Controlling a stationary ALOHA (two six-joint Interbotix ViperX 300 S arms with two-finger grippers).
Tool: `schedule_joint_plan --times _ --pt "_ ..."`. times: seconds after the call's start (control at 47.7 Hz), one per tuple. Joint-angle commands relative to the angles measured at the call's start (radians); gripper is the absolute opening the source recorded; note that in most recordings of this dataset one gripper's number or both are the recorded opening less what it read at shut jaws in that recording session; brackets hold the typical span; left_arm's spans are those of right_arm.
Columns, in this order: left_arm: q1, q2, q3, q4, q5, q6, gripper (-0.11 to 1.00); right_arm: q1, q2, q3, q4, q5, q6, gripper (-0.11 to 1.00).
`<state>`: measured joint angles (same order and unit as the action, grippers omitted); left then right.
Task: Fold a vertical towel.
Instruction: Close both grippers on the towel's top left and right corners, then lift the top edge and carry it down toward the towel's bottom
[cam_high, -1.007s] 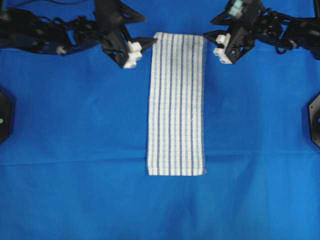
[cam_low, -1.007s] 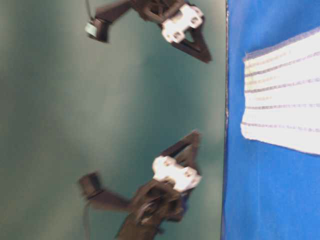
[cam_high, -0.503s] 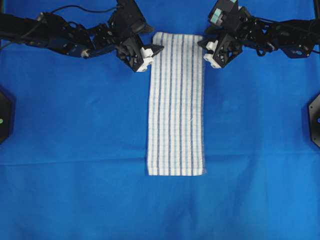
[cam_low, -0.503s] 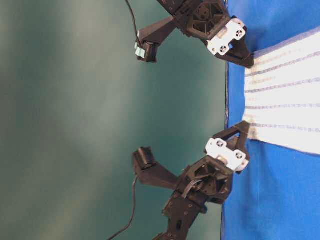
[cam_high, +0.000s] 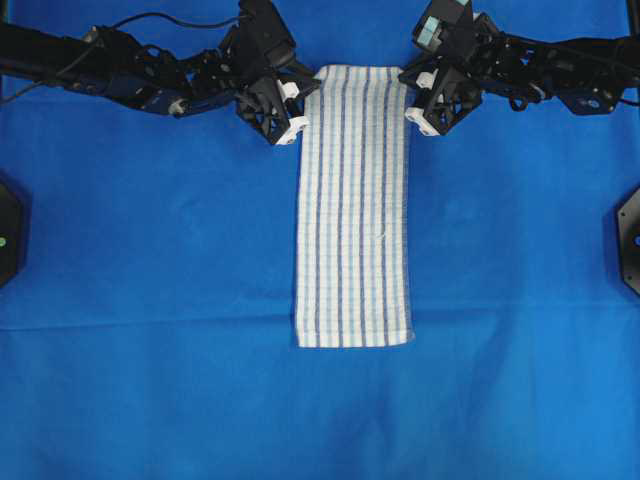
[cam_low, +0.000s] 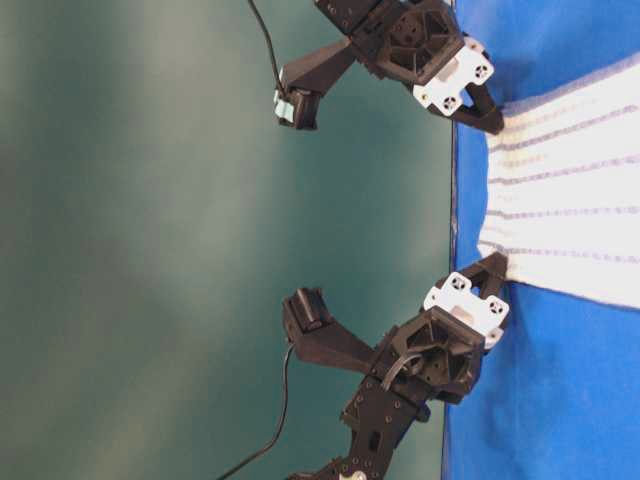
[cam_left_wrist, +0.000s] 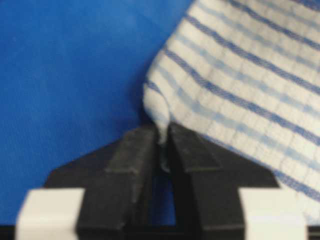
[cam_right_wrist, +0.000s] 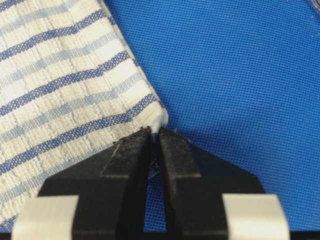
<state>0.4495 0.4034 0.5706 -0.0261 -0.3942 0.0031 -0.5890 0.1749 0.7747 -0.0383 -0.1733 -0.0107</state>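
The towel (cam_high: 353, 210) is a white cloth with light and dark blue stripes, lying flat and lengthwise on the blue cloth. My left gripper (cam_high: 306, 90) is at its far left corner and shut on it. The left wrist view shows that corner of the towel (cam_left_wrist: 240, 85) pinched up between the left gripper (cam_left_wrist: 162, 131) tips. My right gripper (cam_high: 408, 92) is shut on the far right corner. In the right wrist view the corner of the towel (cam_right_wrist: 65, 75) sits just in the right gripper (cam_right_wrist: 155, 132) tips. From table level the towel (cam_low: 570, 180) shows, the right gripper (cam_low: 492, 118) above and the left gripper (cam_low: 498, 268) below.
A large plain blue cloth (cam_high: 150, 300) covers the table around the towel. Black fixtures sit at the left edge (cam_high: 8, 235) and right edge (cam_high: 630, 240). Both arms reach in from the left and right sides. A teal wall (cam_low: 150, 240) stands behind them.
Both grippers came down to the towel's far corners and went from open to shut on them. The towel's far edge has drawn in slightly at the corners.
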Motion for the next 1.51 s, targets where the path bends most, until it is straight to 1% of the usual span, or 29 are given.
schedule_joint_plan --times 0.0,0.252,0.357,0.755,0.881,1.112,1.258,1.426,1.489 --pt "0.0 -0.012 -0.015 -0.003 0.0 0.002 0.05 0.002 -0.011 -0.012 -0.003 0.0 -0.003 0.08" --pt "-0.003 -0.02 -0.015 -0.003 0.0 0.005 0.05 0.0 -0.012 -0.017 -0.003 -0.006 -0.003 0.08" --pt "0.005 -0.043 -0.018 -0.003 0.003 0.008 0.05 -0.002 -0.023 -0.02 -0.003 -0.003 -0.005 0.08" --pt "0.054 -0.104 -0.054 -0.003 0.035 0.009 0.05 -0.057 -0.087 -0.051 -0.008 -0.003 -0.011 0.08" --pt "0.058 -0.112 -0.06 -0.003 0.035 0.009 0.05 -0.063 -0.095 -0.066 -0.011 0.0 -0.025 0.08" --pt "0.057 -0.121 -0.057 -0.003 0.049 0.009 0.05 -0.063 -0.106 -0.067 -0.011 0.002 -0.026 0.08" --pt "0.049 -0.166 -0.04 -0.003 0.072 0.009 0.05 -0.063 -0.152 -0.051 -0.011 0.012 -0.026 0.08" --pt "0.034 -0.259 -0.003 -0.003 0.084 0.015 0.05 -0.054 -0.245 -0.023 -0.011 0.026 -0.026 0.08" --pt "0.025 -0.291 0.012 -0.003 0.086 0.029 0.05 -0.046 -0.29 -0.005 -0.011 0.028 -0.026 0.08"
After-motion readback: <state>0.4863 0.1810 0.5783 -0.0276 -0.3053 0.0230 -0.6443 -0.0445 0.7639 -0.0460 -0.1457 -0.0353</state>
